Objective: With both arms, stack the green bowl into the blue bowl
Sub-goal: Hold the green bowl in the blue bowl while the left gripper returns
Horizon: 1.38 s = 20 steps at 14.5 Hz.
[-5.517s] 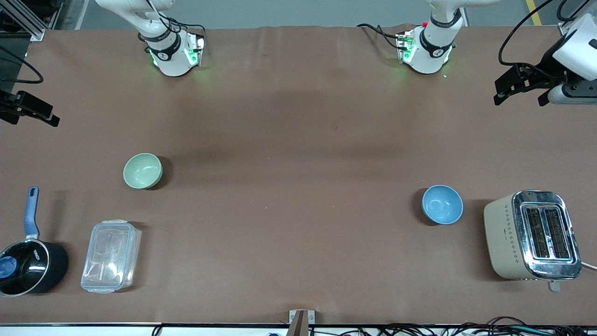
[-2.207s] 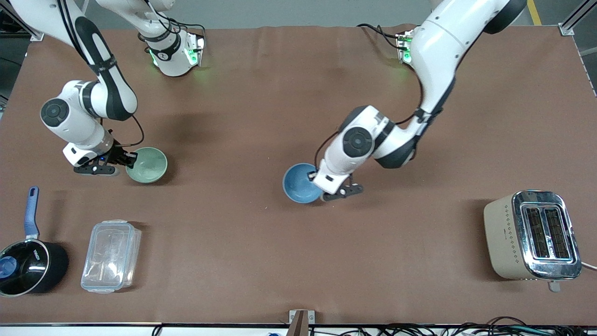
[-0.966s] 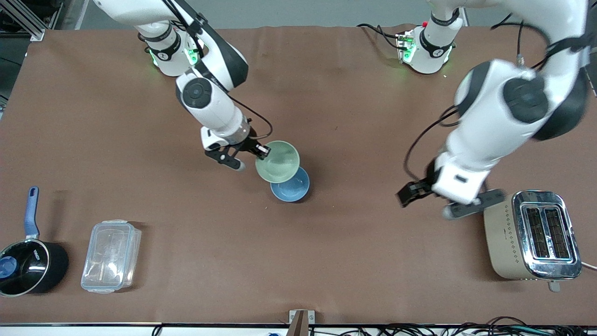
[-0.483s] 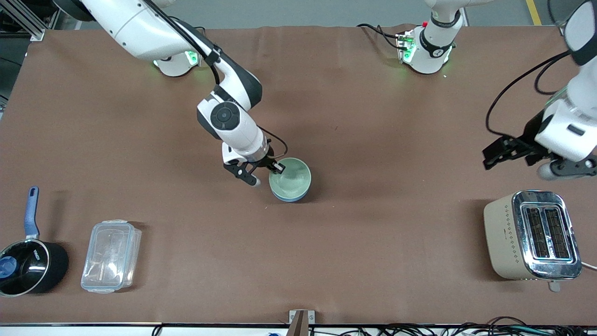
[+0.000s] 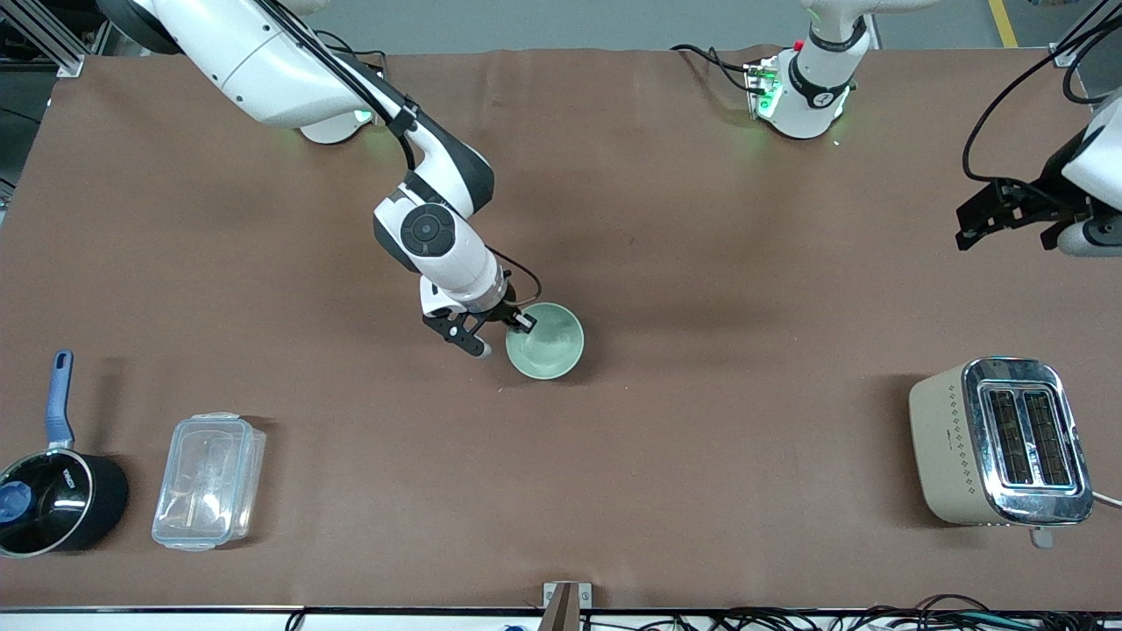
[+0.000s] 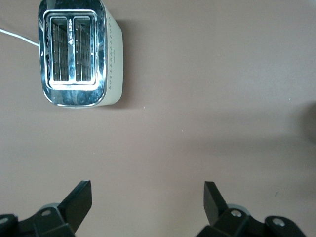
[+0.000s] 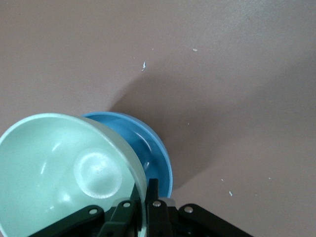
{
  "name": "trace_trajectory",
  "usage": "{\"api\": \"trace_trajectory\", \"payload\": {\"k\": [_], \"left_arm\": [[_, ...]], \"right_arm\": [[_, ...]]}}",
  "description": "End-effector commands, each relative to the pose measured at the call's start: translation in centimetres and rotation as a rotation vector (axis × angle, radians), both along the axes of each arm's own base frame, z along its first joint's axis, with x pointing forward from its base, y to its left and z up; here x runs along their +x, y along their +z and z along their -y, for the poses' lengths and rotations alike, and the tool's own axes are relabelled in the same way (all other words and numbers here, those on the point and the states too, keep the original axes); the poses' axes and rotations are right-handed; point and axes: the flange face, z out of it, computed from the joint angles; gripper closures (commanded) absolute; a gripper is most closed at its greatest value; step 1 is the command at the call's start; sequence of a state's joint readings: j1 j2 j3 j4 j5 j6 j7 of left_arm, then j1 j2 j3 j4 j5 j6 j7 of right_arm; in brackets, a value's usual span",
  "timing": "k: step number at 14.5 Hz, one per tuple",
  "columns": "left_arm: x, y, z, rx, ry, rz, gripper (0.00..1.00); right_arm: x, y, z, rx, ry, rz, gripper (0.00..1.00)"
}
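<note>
The green bowl [image 5: 547, 342] sits mid-table over the blue bowl and covers it fully in the front view. In the right wrist view the green bowl [image 7: 59, 163] leans inside the blue bowl [image 7: 157, 148], whose rim shows on one side. My right gripper [image 5: 518, 322] is shut on the green bowl's rim, one finger inside and one outside; it also shows in the right wrist view [image 7: 144, 195]. My left gripper [image 5: 1002, 238] is open and empty, up in the air at the left arm's end of the table; in the left wrist view [image 6: 146, 191] only bare table lies between its fingers.
A cream and chrome toaster [image 5: 999, 443] stands at the left arm's end, also in the left wrist view [image 6: 76, 57]. A black saucepan with a blue handle [image 5: 57, 504] and a clear plastic container [image 5: 209, 482] stand at the right arm's end, near the front camera.
My right gripper has lowered the green bowl into the blue bowl, so the blue rim no longer shows from the front. My left arm has drawn back toward its end of the table.
</note>
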<state>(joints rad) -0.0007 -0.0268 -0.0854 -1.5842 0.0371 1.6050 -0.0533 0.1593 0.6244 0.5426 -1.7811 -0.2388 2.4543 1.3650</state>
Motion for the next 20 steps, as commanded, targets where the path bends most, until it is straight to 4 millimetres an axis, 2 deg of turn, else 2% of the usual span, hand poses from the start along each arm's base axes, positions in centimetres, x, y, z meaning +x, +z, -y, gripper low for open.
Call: {"api": "trace_trajectory", "payload": {"k": [1, 2, 9, 11, 12, 15, 17, 18, 19, 20], "left_arm": [[-1.7, 0.4, 0.5, -0.015, 0.024, -0.013, 0.00], [-1.8, 0.5, 1.0, -0.014, 0.022, -0.011, 0.00], [-1.3, 0.0, 0.9, -0.013, 0.025, -0.017, 0.00], [-1.3, 0.0, 0.8, -0.013, 0.028, -0.015, 0.00], [-1.4, 0.1, 0.8, -0.013, 0.028, -0.014, 0.00], [-1.3, 0.3, 0.6, -0.013, 0.016, -0.010, 0.00], [-1.4, 0.3, 0.7, -0.013, 0.015, -0.011, 0.00], [-1.4, 0.2, 0.7, -0.012, 0.015, -0.014, 0.00], [-1.4, 0.3, 0.7, -0.013, 0.015, -0.011, 0.00], [-1.3, 0.2, 0.8, -0.012, 0.013, -0.013, 0.00]], "right_arm": [[-0.5, -0.5, 0.0, -0.023, 0.000, 0.007, 1.00], [-0.5, -0.6, 0.0, -0.022, -0.001, 0.007, 1.00], [-0.3, -1.5, 0.1, -0.027, 0.004, 0.013, 0.99], [-0.3, -1.7, 0.2, -0.027, 0.002, 0.011, 0.97], [-0.3, -1.9, 0.2, -0.028, 0.002, 0.010, 0.92], [-0.3, -1.9, 0.2, -0.028, 0.002, 0.008, 0.67], [-0.1, -1.6, 0.3, -0.027, -0.002, 0.010, 0.58], [0.4, -1.1, 0.5, -0.025, -0.010, 0.012, 0.51], [0.5, -0.3, 0.4, -0.020, -0.002, 0.024, 0.36], [0.8, 1.1, 0.8, -0.026, -0.003, 0.037, 0.02]]}}
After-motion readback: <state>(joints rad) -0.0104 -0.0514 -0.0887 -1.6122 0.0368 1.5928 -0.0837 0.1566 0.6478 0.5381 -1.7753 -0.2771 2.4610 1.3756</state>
